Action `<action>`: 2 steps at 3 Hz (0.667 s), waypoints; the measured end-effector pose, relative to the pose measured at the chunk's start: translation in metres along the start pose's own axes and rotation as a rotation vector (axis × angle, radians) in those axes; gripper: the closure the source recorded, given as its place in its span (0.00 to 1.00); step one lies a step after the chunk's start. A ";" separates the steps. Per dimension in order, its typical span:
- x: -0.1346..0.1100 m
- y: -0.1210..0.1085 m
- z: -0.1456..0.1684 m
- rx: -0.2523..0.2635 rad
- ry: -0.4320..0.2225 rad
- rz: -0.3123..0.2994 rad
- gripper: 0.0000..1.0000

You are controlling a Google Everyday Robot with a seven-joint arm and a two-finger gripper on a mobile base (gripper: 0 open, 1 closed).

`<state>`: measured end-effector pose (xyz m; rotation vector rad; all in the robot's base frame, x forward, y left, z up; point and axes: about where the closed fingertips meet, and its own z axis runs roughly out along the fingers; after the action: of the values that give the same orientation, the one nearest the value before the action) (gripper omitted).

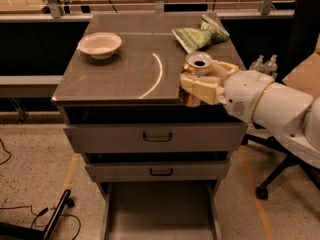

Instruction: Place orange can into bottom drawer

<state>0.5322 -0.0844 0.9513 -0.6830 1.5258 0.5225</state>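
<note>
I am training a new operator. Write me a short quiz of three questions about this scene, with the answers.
1. True or false: the gripper, at the front right edge of the cabinet top, is shut on the orange can.
2. Where is the white bowl? A) on the cabinet top, back left; B) on the floor; C) on the office chair.
3. Fill in the missing word: the bottom drawer is pulled ____, and its floor shows nothing in it.

Key: 1 true; 2 A; 3 open.
</note>
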 end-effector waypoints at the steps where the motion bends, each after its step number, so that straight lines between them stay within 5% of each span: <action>1: 0.001 -0.007 -0.007 0.026 0.008 0.000 1.00; 2: 0.001 -0.007 -0.007 0.027 0.008 0.000 1.00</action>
<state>0.5316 -0.0946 0.9514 -0.6647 1.5382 0.4990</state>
